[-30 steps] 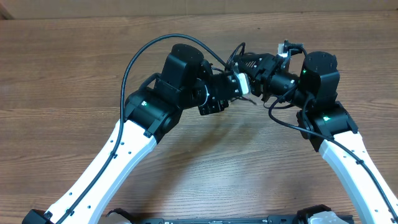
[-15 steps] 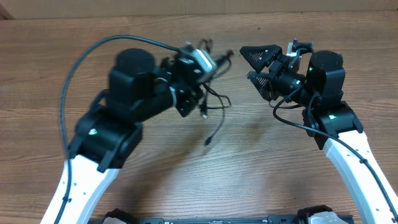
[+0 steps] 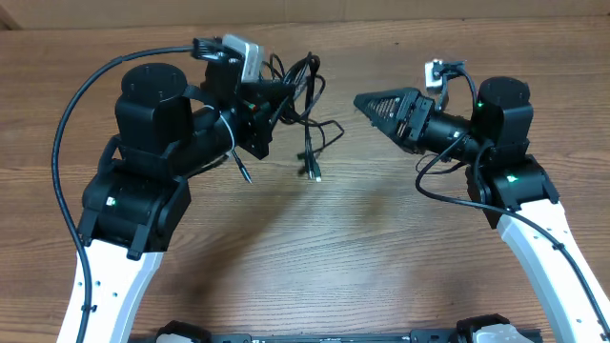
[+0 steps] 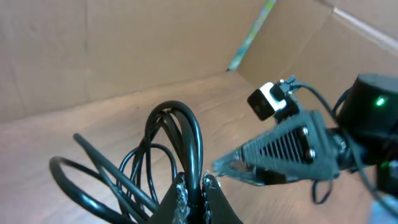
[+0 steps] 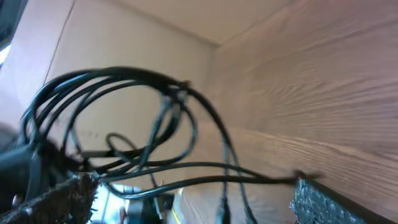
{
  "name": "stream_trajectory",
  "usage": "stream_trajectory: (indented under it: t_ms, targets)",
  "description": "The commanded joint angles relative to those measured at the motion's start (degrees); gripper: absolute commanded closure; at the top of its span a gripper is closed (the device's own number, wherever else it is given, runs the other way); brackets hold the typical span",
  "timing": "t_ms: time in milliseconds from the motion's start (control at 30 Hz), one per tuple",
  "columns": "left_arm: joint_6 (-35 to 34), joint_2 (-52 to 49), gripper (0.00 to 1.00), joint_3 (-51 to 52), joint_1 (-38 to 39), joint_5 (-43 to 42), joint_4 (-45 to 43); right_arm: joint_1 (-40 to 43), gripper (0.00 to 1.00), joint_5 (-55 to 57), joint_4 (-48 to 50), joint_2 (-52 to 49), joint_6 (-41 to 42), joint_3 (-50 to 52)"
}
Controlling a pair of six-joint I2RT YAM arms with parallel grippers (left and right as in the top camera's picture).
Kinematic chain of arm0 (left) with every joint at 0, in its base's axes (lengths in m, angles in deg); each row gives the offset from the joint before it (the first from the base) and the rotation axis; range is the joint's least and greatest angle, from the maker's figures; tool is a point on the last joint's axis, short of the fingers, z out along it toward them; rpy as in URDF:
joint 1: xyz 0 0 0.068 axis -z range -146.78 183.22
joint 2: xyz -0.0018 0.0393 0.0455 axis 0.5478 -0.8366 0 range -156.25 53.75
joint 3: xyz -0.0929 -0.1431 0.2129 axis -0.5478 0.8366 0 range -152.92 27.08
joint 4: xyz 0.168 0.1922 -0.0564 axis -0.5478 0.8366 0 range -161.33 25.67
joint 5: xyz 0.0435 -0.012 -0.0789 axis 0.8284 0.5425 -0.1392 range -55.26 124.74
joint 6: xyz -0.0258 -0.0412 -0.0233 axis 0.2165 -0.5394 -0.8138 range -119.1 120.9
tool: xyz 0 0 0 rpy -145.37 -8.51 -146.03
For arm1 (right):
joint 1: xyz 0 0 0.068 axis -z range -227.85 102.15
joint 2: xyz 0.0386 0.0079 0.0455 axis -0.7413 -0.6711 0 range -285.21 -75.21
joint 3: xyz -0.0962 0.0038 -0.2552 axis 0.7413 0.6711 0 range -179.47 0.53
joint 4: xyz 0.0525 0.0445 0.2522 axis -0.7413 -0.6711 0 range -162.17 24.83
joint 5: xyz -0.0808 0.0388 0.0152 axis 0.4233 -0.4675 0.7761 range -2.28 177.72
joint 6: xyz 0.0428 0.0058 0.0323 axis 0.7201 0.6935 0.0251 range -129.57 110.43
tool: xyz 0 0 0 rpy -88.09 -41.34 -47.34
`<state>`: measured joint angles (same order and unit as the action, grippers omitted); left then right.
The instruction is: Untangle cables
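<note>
above the table [image 3: 381, 257], the left gripper [image 4: 194, 190] is clamped tight on the cables [image 3: 307, 95], holding the knot up so its plug ends dangle, probably to expose strands; the right gripper [image 3: 374, 112], spread wide and empty, faces the bundle from nearby; nothing lies between them; a cardboard wall [image 4: 124, 50] stands behind.

Thin black cables [image 4: 198, 143] are showing a smooth, glossy plastic sheath, while the brown wood-grain table [image 3: 343, 257] and plain tan cardboard wall [image 4: 124, 50] are looking matt.
</note>
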<state>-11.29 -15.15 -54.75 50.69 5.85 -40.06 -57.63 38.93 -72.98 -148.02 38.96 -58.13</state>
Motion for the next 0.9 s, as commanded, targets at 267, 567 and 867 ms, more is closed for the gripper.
stream_trajectory:
  t_ms: [267,567,867]
  targets:
    - [-30.99,0.39,0.96,-1.33,-0.31,0.42,-1.25,-0.46,0.0,-10.93,2.16,0.7,4.22,-0.94]
    - [-40.96,0.31,0.96,-1.33,-0.17,0.85,-1.09,-5.77,0.0,-11.1,2.23,0.7,5.25,-0.94]
    - [-50.14,0.42,0.96,-1.33,-0.22,0.85,-1.07,-6.29,0.05,-13.25,9.53,2.73,5.05,-0.96]
